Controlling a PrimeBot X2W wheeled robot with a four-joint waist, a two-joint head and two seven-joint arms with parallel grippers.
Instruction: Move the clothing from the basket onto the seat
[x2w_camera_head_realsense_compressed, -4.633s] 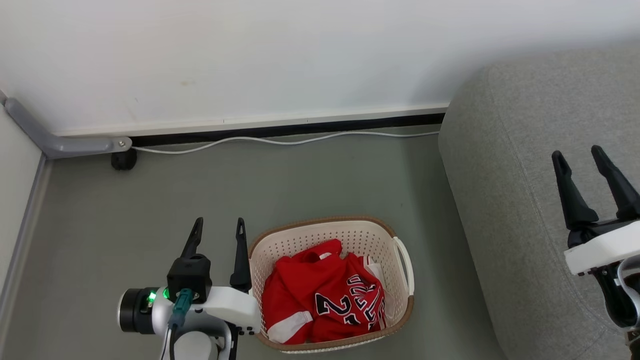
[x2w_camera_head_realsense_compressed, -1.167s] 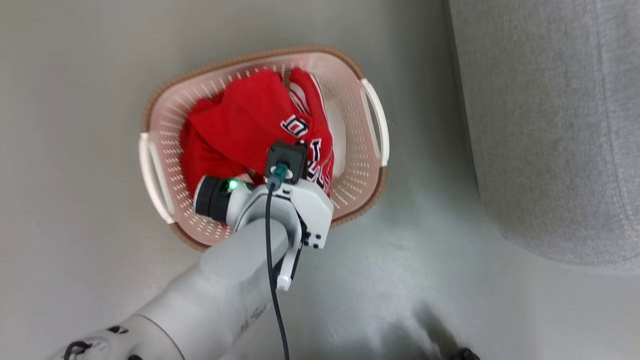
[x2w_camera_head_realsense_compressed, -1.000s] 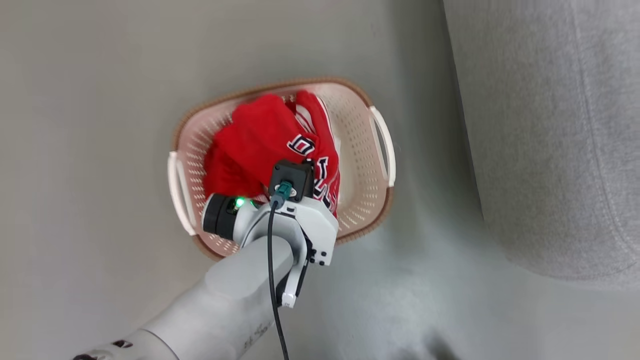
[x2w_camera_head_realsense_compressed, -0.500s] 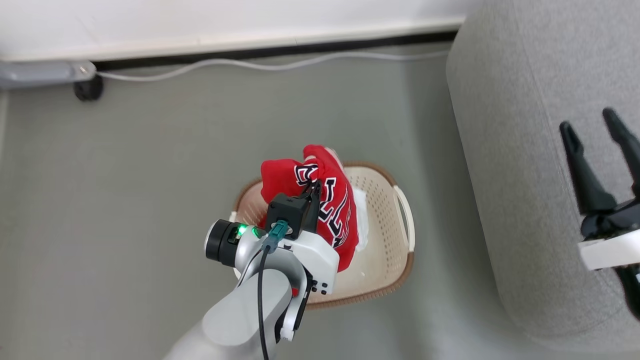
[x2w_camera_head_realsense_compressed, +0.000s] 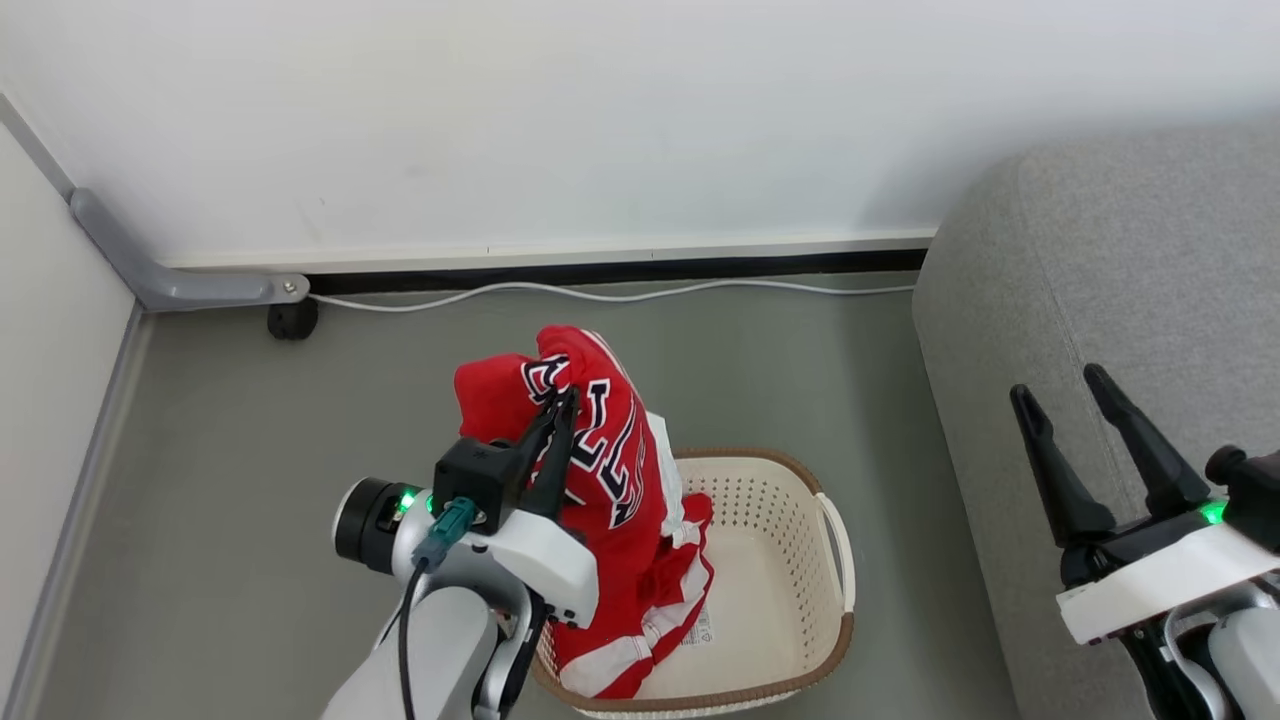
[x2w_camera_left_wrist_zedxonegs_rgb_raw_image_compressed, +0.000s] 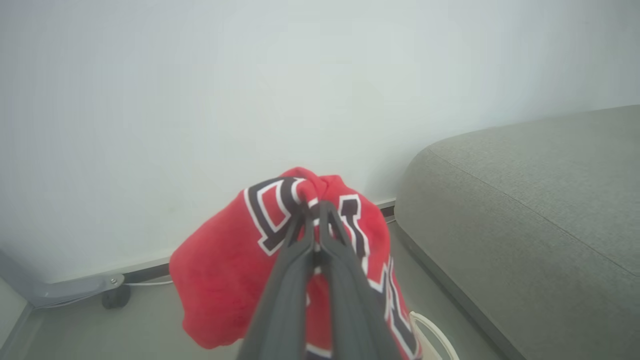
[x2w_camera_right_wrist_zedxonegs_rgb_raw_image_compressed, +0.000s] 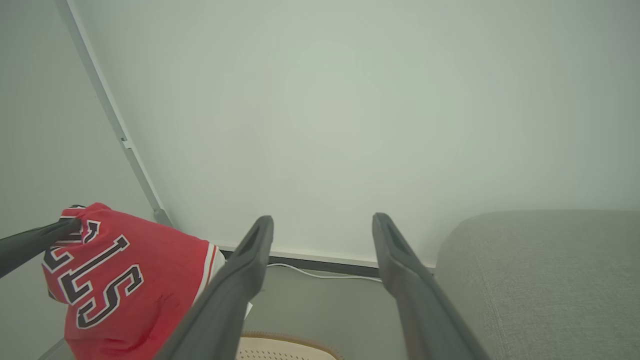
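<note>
Left gripper pinched shut on clothing. The bunch hangs above the basket, its lower hem inside. Seat lies right, beyond the basket. Right gripper spread, empty, over the seat's near edge. The carry looks like a job for both arms.

One basket, one white handle in sight, one paper label, one red bundle of clothing, piece count unclear, one grey seat, two grippers, left gripper and right gripper, two dark fingers each, one white cable
</note>
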